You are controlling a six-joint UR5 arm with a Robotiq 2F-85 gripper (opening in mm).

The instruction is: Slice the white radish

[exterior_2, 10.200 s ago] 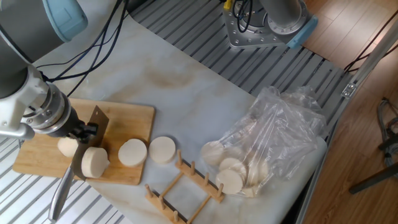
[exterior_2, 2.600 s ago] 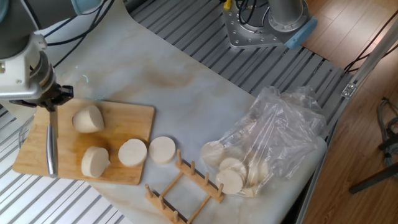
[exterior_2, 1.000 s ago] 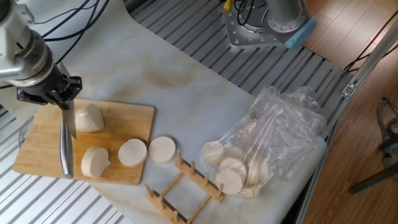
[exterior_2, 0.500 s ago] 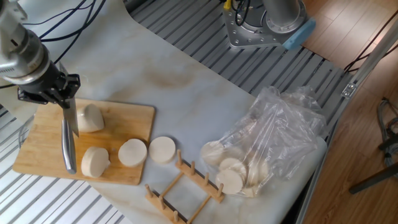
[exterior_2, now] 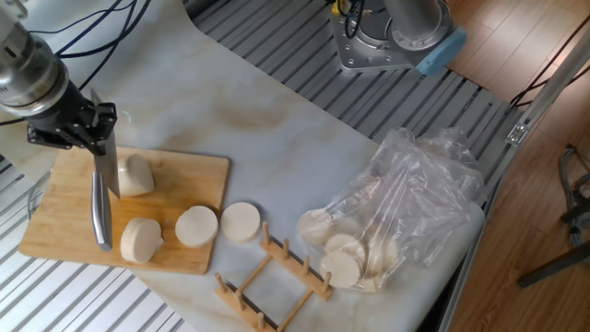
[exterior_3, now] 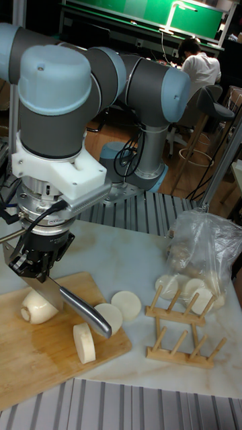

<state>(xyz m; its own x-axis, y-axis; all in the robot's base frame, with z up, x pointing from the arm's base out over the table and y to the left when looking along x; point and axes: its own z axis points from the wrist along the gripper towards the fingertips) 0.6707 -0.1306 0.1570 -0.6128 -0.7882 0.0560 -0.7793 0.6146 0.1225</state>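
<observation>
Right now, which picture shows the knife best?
The tall fixed view: the knife runs whole from the gripper out over the board, beside the radish. The fixed view looks down on it, so the knife shows only as a thin strip.

One radish stub, three slices, one knife, one rack and one bag are sitting out.

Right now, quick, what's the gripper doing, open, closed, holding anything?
Gripper: closed on the knife, blade beside the white radish on the cutting board.
</observation>
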